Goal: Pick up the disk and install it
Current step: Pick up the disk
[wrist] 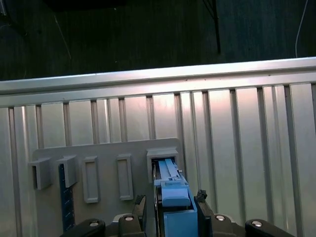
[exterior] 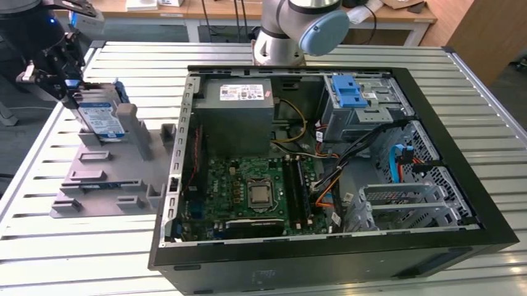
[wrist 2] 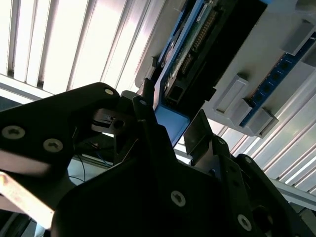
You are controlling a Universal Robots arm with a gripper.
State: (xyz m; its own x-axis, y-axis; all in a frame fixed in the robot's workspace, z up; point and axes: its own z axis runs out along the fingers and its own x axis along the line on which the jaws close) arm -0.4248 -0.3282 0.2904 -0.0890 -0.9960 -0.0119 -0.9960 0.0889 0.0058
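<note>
Spanning the scene is a slatted metal table (exterior: 49, 246), and on it we see an open black computer case (exterior: 329, 256) lying on its side with its boards exposed. Beyond the case stands the arm (exterior: 284, 31). On the exterior view's left, just beside the case, we find a grey fixture (exterior: 99, 179) with raised slots. At its far end is the gripper (wrist: 170, 198), its jaws partly open and closing on the disk (exterior: 100, 117). In the first wrist view we see its fingers (wrist: 201, 197) flanking the blue carrier. The disk stands on edge, slightly tilted, its lower end at the fixture, outside the case.
</note>
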